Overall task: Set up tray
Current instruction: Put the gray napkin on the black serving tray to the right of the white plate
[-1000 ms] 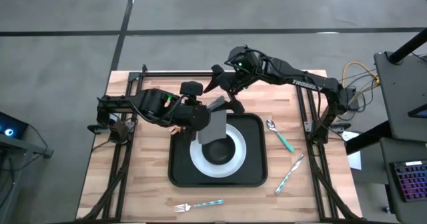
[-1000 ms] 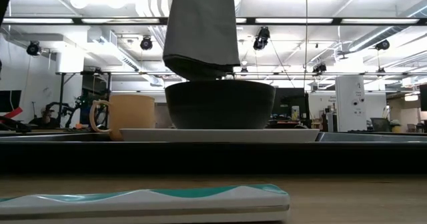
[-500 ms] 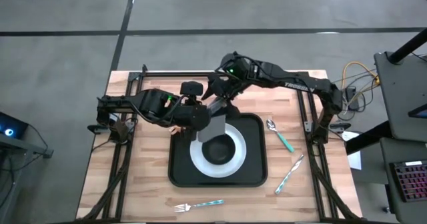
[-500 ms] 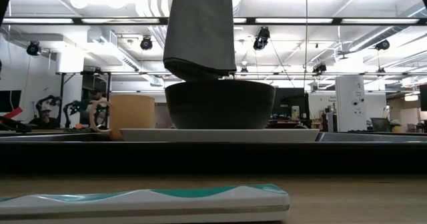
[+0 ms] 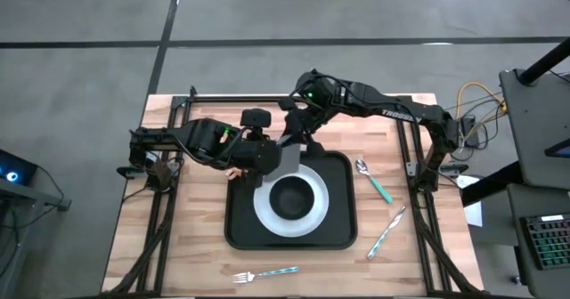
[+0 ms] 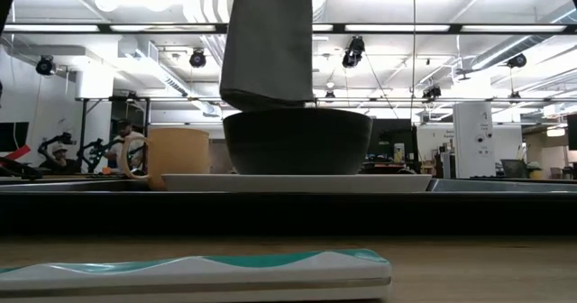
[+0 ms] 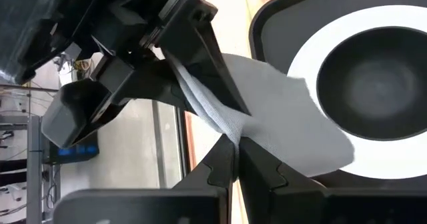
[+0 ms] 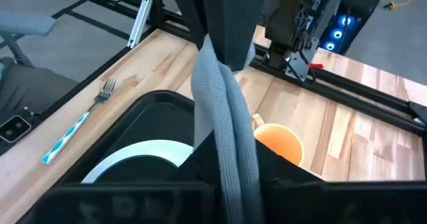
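Note:
A grey napkin point(image 5: 289, 157) hangs over the far left part of the black tray point(image 5: 343, 232), held by both grippers. In the low view its lower end point(image 6: 269, 96) hangs just above the dark bowl point(image 6: 297, 141). The bowl stands on a white plate point(image 5: 263, 212) in the tray. My left gripper point(image 5: 272, 157) comes from the table's left and is shut on the napkin. My right gripper point(image 5: 297, 141) reaches in from the far right and is shut on it too. An orange mug point(image 8: 280, 144) stands in the tray's far left corner. My left gripper pinches the napkin's upper edge point(image 7: 235, 132) between its two fingers, coming from the table's left. The cloth spreads out beyond the fingers and hangs clear of the tray, above the bowl. My right gripper pinches a bunched fold of the napkin point(image 8: 223, 127) between its two fingers, slanting down from the table's far right. The fold runs from these fingers up to my left gripper point(image 8: 227, 24). How many layers it has, I cannot tell.
A teal-handled spoon point(image 5: 374, 179) and a knife point(image 5: 386, 232) lie on the wood to the right of the tray. A fork point(image 5: 264, 273) lies near the table's front edge. Black frame rails run along both sides of the table.
My right gripper has gone toward the napkin and my left gripper, and has shut on the cloth. The napkin has drawn in narrower and no longer spreads over the bowl in the high view. My left gripper has kept its hold.

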